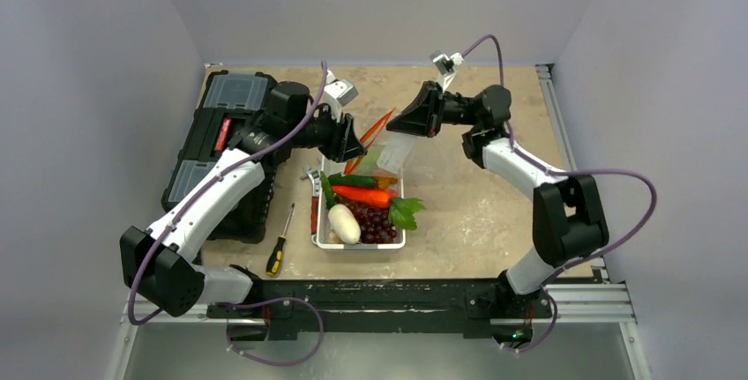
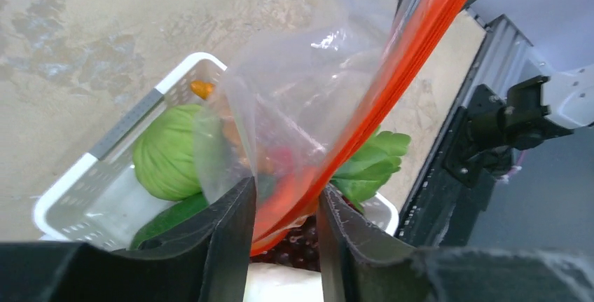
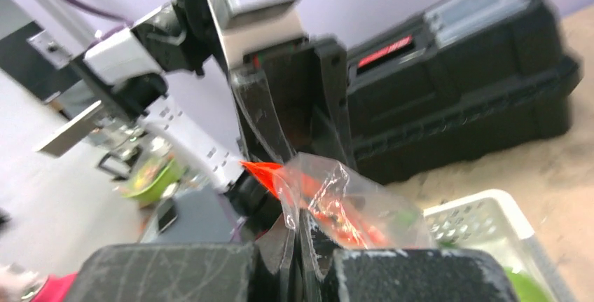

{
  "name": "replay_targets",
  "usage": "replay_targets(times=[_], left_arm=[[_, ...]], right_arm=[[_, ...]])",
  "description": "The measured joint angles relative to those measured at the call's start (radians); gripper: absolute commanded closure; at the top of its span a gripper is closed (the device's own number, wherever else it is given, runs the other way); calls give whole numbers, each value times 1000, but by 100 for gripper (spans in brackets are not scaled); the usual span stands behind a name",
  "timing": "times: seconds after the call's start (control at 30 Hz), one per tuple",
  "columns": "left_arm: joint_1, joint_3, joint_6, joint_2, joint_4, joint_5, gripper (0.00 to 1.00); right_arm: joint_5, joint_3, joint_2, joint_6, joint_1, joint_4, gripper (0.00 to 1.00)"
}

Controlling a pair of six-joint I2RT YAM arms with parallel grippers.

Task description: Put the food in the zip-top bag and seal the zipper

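- Straddling the zipper [image 2: 392, 78], the left gripper [image 2: 286, 197] has one finger on each side of the red-orange strip. The jaws stand partly parted. The left wrist view does not show whether the pads press the strip.
- The right gripper [image 3: 298, 228] is clenched, pinching a fold of the zip-top bag [image 2: 294, 85] near the zipper's upper end.
- The bag hangs in the air between the two grippers, above the far end of the white tray [image 2: 189, 67]. Its zipper slopes from the right gripper down to the left one.
- The food lies in the tray. An orange carrot [image 1: 362, 196] lies across the middle, with a white radish [image 1: 344, 223] at the near left corner.
- Dark purple grapes [image 1: 377, 221] sit just beside the radish, and leafy greens [image 1: 406, 210] hang over the right rim.
- A green cabbage [image 2: 164, 151] sits at the far end, with a cucumber [image 2: 171, 218] beside it.
- A yellow-handled screwdriver [image 1: 280, 241] lies on the table [image 1: 476, 212] left of the tray.
- A black toolbox [image 1: 225, 133] stands at the table's left edge, beneath the left arm.
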Motion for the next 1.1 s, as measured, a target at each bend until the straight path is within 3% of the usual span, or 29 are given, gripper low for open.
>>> replay_targets(times=[0.17, 0.27, 0.4, 0.47, 0.6, 0.67, 0.9, 1.0, 1.1], left_arm=[[-6, 5, 0, 0, 1, -64, 94], [-6, 6, -1, -4, 0, -81, 100], [-7, 5, -32, -16, 14, -71, 100], [-7, 4, -66, -19, 35, -66, 100], [-7, -2, -166, -10, 80, -65, 100], [-7, -1, -214, 13, 97, -64, 100], [-7, -11, -332, 100, 121, -61, 100], [-7, -21, -370, 101, 135, -50, 100], [-7, -21, -398, 104, 153, -35, 100]], right_arm=[[103, 139, -101, -448, 30, -565, 95], [159, 186, -119, -602, 47, -762, 70], [309, 197, -131, -701, 53, -962, 53], [468, 215, -138, -718, 55, -1073, 43], [805, 251, -175, -694, 63, -1295, 35], [940, 256, -209, -674, 74, -1375, 18], [1328, 245, -382, -600, 179, -1512, 13], [1438, 244, -423, -581, 227, -1519, 2], [1509, 246, -419, -578, 280, -1528, 1]])
